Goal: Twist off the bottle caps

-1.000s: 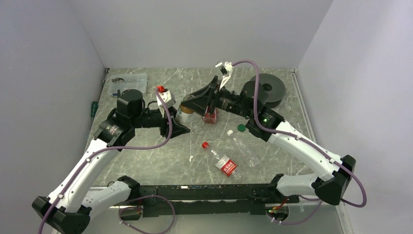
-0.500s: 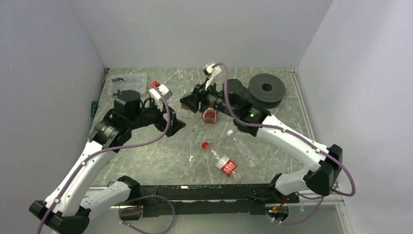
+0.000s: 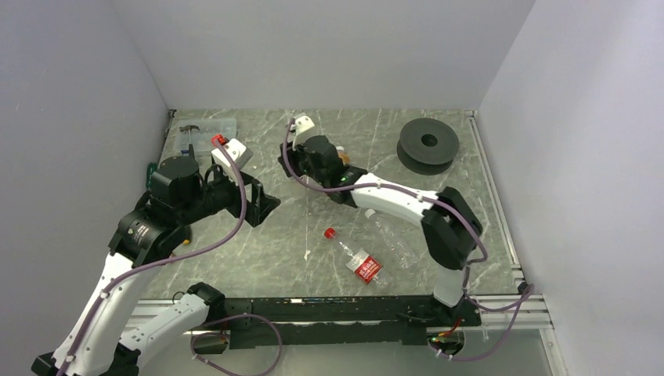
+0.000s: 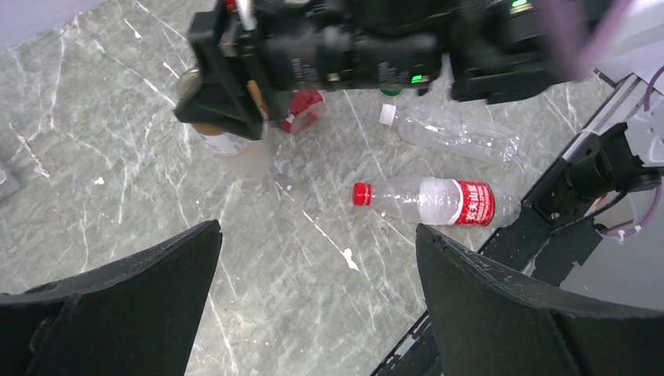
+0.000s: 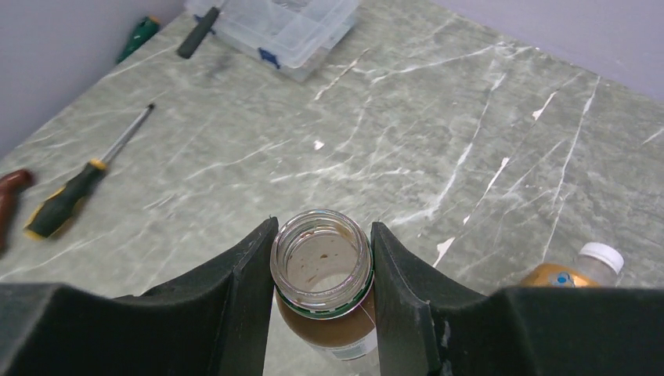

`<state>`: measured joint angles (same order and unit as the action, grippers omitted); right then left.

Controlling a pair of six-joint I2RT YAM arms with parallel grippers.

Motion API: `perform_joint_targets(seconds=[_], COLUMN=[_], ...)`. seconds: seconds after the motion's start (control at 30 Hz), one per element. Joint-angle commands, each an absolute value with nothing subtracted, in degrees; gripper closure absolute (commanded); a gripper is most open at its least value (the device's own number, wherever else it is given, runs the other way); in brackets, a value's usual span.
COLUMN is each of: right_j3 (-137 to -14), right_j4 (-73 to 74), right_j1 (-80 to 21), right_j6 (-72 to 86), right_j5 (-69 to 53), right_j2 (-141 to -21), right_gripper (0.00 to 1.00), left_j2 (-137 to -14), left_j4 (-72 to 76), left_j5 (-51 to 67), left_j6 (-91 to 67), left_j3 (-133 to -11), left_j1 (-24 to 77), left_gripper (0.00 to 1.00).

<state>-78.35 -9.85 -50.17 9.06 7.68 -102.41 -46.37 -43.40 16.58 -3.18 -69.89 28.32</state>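
My right gripper (image 5: 323,229) is shut on the neck of an upright clear bottle (image 5: 325,313) with a brown band. Its mouth is open and bears no cap. This bottle (image 4: 227,145) also shows in the left wrist view, under the right arm. My left gripper (image 4: 319,229) hangs open over bare table, left of the bottles (image 3: 262,197). A red-labelled bottle (image 3: 359,261) with a red cap (image 3: 330,233) lies on its side. A plain bottle (image 4: 458,135) with a white cap (image 4: 387,114) lies beyond it. A green cap (image 4: 389,92) lies by the right arm.
A black spool (image 3: 428,142) sits at the back right. A clear plastic box (image 3: 205,133) stands at the back left, with a screwdriver (image 5: 82,178) near the left wall. A small white-capped orange bottle (image 5: 583,266) lies right of the held bottle.
My left gripper has opened and drawn back to the left. The right arm has swung left across the table, still shut on the brown-banded bottle.
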Motion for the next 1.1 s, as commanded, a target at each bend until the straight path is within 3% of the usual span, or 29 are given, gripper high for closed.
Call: perform_joint_targets(seconds=[0.0, 0.37, 0.6, 0.67, 0.87, 0.97, 1.07], right_j3=[-84.1, -98.4, -96.6, -95.0, -92.8, -93.4, -93.8], right_j4=[-23.1, -26.5, -25.2, -25.6, -25.3, -24.2, -23.5], right_j1=[-49.4, -49.1, -49.0, -49.0, -48.9, -48.8, -48.7], right_j6=[7.6, 8.9, 11.5, 11.7, 12.5, 12.7, 12.6], right_j5=[13.3, 20.7, 20.5, 20.8, 20.3, 20.2, 20.0], right_j2=[-108.1, -125.3, -126.4, -125.7, -124.6, -124.3, -123.7], right_gripper=[0.88, 0.86, 0.83, 0.74, 0.3, 0.2, 0.17], left_j2=[-45.8, -44.6, -44.7, -44.8, -44.8, -44.9, -44.7], left_j4=[-45.6, -47.5, -46.2, -45.7, -44.8, -45.0, -45.0], left_j5=[19.0, 18.2, 18.4, 18.2, 17.4, 17.4, 17.3], left_j6=[-4.0, -3.5, -3.7, -4.0, -3.9, -3.6, -3.3], left_j3=[-72.7, -73.2, -72.3, -72.1, -71.3, -71.3, -70.9], left_j1=[28.3, 28.2, 28.2, 28.2, 28.2, 28.2, 28.2], left_gripper=[0.01, 0.01, 0.0, 0.01, 0.0, 0.01, 0.01])
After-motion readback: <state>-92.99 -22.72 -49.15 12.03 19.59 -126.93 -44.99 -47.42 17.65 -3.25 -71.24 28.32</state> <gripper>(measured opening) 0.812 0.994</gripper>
